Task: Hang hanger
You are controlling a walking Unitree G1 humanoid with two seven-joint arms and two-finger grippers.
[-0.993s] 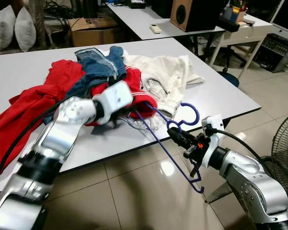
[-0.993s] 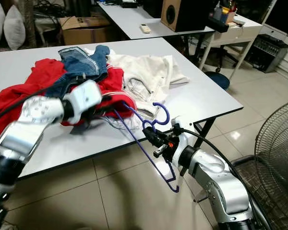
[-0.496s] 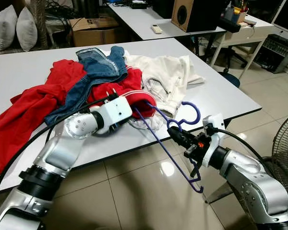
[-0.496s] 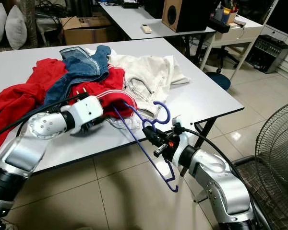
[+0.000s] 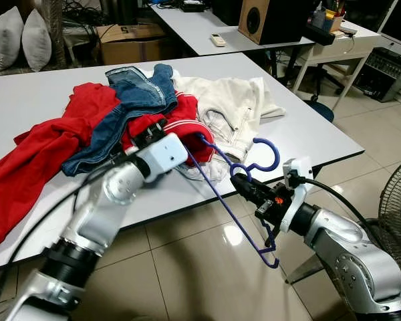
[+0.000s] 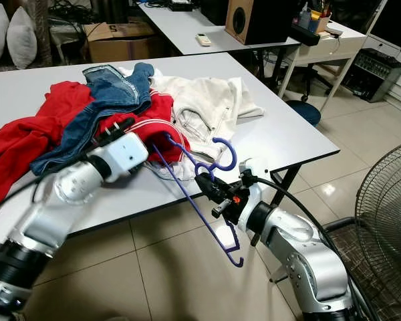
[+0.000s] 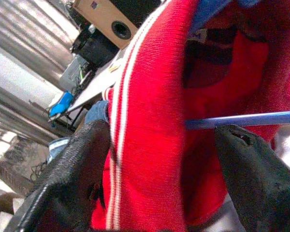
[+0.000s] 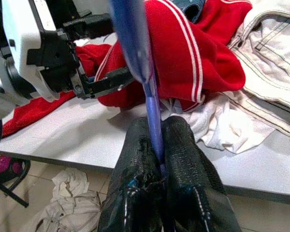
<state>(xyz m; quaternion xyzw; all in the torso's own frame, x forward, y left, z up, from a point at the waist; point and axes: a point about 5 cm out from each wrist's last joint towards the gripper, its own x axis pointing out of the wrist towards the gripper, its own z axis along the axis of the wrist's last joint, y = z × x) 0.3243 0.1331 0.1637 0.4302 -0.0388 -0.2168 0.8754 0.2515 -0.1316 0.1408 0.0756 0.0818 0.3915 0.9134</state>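
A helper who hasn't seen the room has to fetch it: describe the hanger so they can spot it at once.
Find the white table piled with clothes and go to its near edge by the red garment. The hanger slants from there off the edge toward the floor, clamped in the right tool. It is the one thin blue-purple frame with a curled hook among soft clothes.

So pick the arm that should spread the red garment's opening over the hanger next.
Left. The left gripper is open, its fingers astride the red garment where the hanger tip goes in. The right gripper is shut on the hanger.
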